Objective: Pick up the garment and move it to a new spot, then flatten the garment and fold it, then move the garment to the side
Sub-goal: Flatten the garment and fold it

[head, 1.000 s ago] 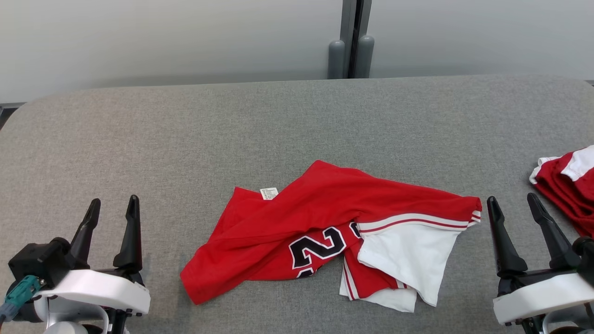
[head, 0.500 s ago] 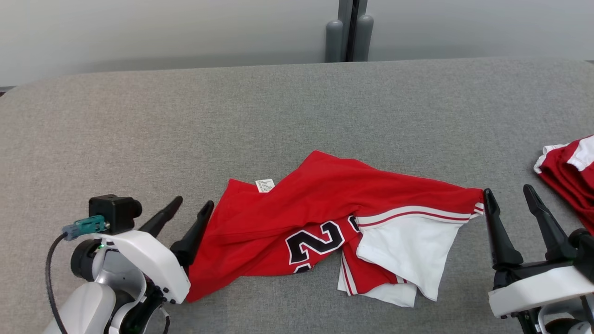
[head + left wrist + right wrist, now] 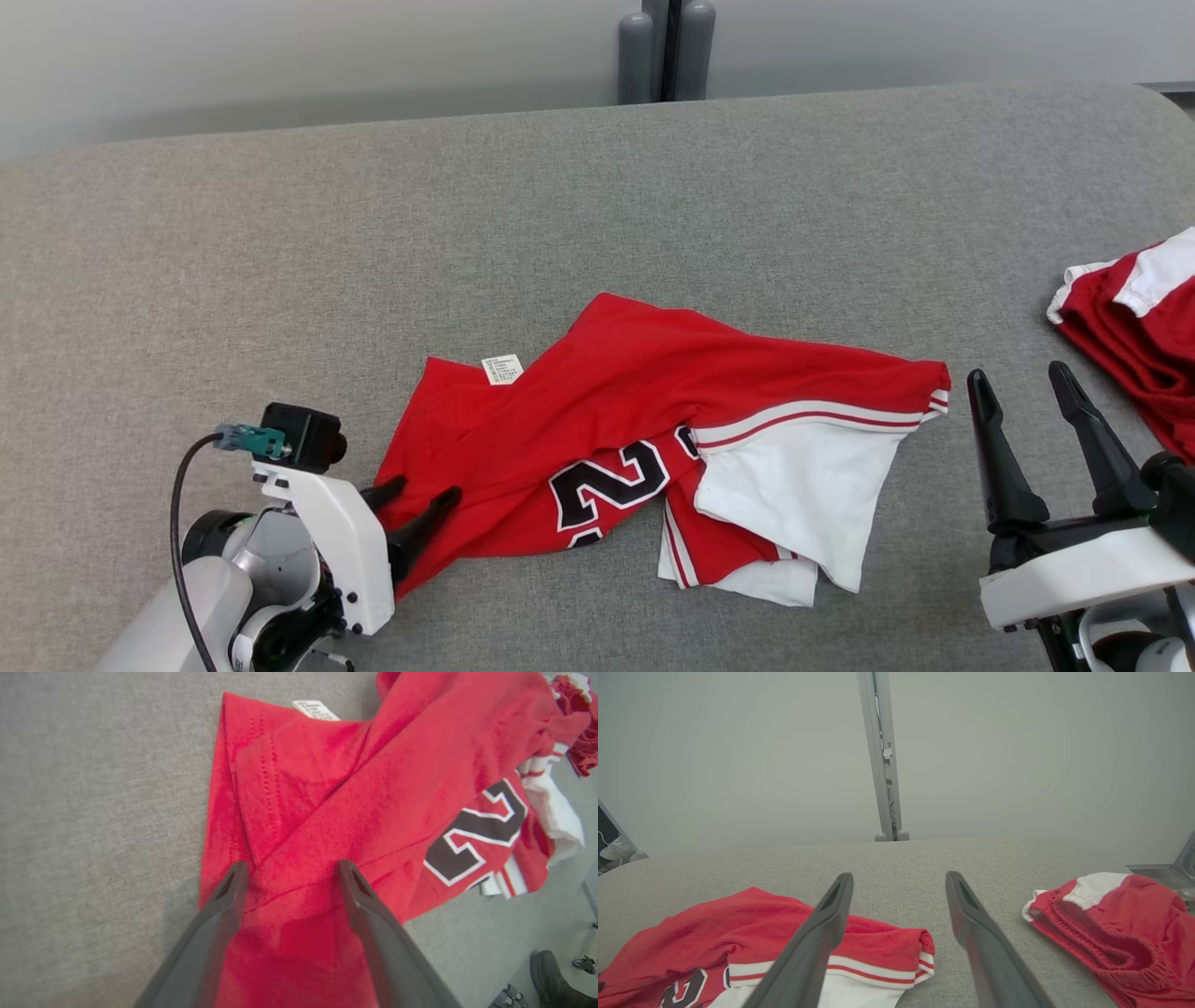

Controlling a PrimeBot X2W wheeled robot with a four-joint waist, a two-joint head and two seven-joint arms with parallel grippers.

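Holding our left gripper [image 3: 425, 487] at the lower left of the frame, jaws spread wide over the corner of the crumpled red-and-white numbered jersey [image 3: 635, 411], we find it mid-frame on the grey fabric table [image 3: 280, 261]. Our right gripper [image 3: 1017, 373], lower right, stands open beside it.

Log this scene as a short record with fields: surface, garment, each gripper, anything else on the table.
surface: grey fabric-covered table
garment: red and white garment, crumpled, not flattened, near the table's middle; black number print and white label showing
left gripper: open, fingers down at the garment's left end, a red fold between them, not closed on it
right gripper: open, beside the garment's right end, holding nothing
other: second red and white garment, bunched at the table's right side
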